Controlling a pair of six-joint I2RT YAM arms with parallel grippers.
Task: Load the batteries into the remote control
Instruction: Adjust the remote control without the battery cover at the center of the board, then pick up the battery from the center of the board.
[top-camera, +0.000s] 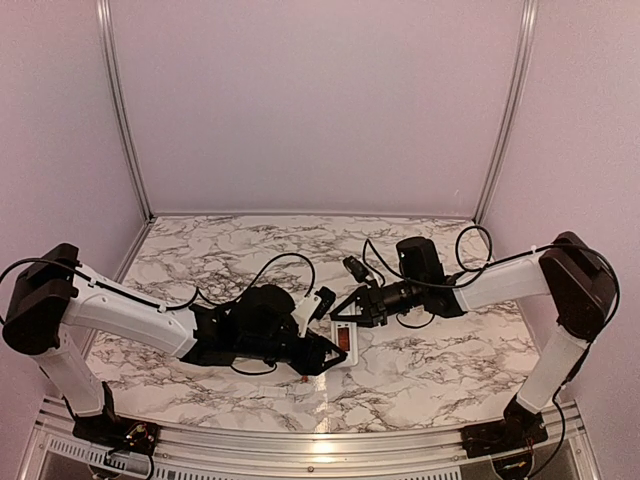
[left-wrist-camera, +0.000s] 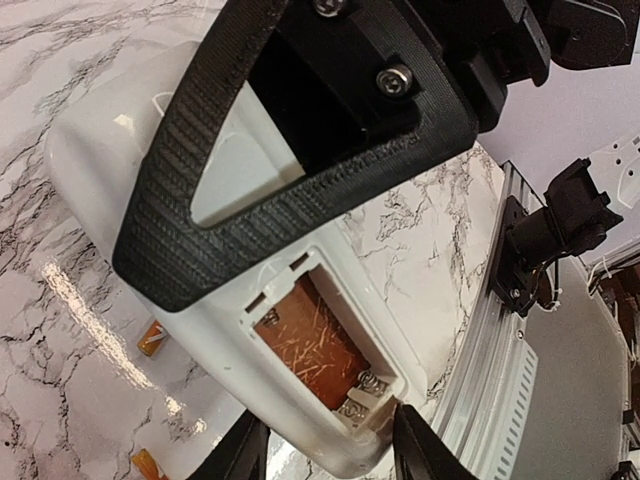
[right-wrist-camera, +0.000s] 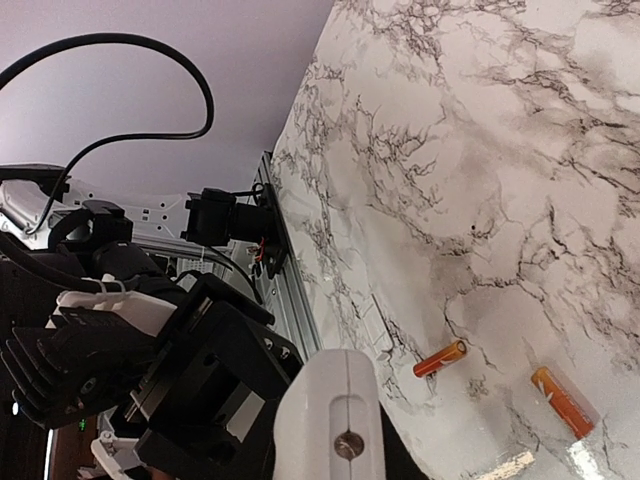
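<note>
Left gripper (left-wrist-camera: 325, 455), half open, clamps the remote control (left-wrist-camera: 100, 160) at its recess end (orange lining, springs showing). Right gripper (top-camera: 345, 312), nearly closed, pinches the other end. Both batteries (right-wrist-camera: 440, 358) lie loose on the counter (right-wrist-camera: 500, 150).

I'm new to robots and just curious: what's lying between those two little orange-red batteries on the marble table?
Nothing. In the right wrist view, only bare marble-patterned tabletop separates one slim orange-red cylindrical battery from the second battery.

Lab enclosure: aluminium frame (top-camera: 122, 100), marble-print table (top-camera: 420, 370).
</note>
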